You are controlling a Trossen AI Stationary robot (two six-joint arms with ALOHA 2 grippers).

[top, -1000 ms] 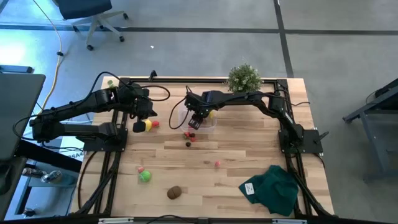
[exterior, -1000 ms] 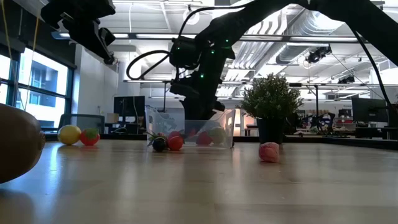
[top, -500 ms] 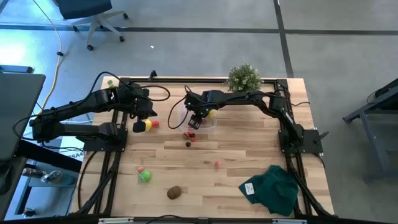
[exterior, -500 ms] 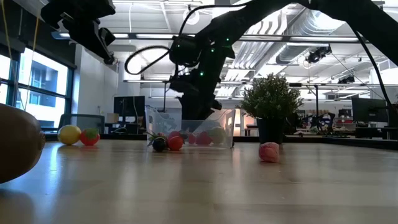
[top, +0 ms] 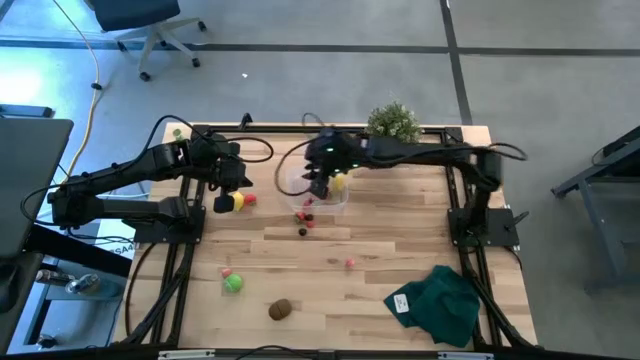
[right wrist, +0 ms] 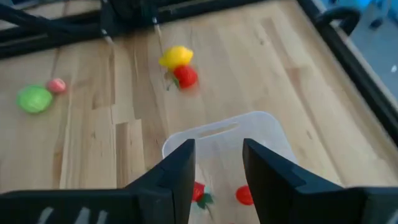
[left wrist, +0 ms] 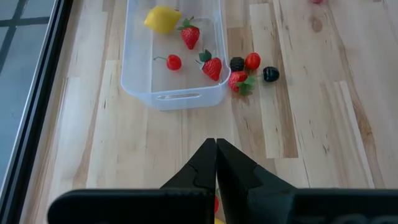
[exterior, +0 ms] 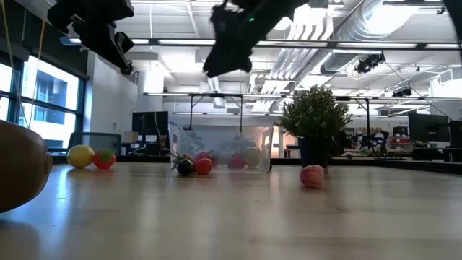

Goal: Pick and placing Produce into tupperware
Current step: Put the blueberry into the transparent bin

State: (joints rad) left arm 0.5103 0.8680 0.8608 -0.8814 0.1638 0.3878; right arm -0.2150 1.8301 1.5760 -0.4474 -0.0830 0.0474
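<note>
The clear tupperware [top: 318, 192] stands on the table at the far middle. It holds a yellow lemon [left wrist: 163, 18], two strawberries [left wrist: 211, 67] and a small red berry [left wrist: 173, 61]. More red and dark berries [left wrist: 249, 67] lie on the table just beside it. My right gripper [right wrist: 217, 163] is open and empty, high above the tupperware [right wrist: 230, 146]. My left gripper [left wrist: 216, 149] is shut and empty, above a lemon [top: 236, 201] and a red fruit left of the tupperware. A green ball [top: 233, 284], a brown kiwi [top: 280, 309] and a pink berry [top: 350, 263] lie nearer.
A bushy potted plant [top: 392, 124] stands at the far edge, right of the tupperware. A dark green cloth [top: 435, 303] lies at the near right corner. Bare wood lies between the tupperware and the near fruits. The kiwi [exterior: 22, 173] fills the low view's left edge.
My right gripper has risen from inside the tupperware to well above it, drawing slightly toward the table's far edge. The tupperware and the fruits have stayed in place. My left arm has kept still.
</note>
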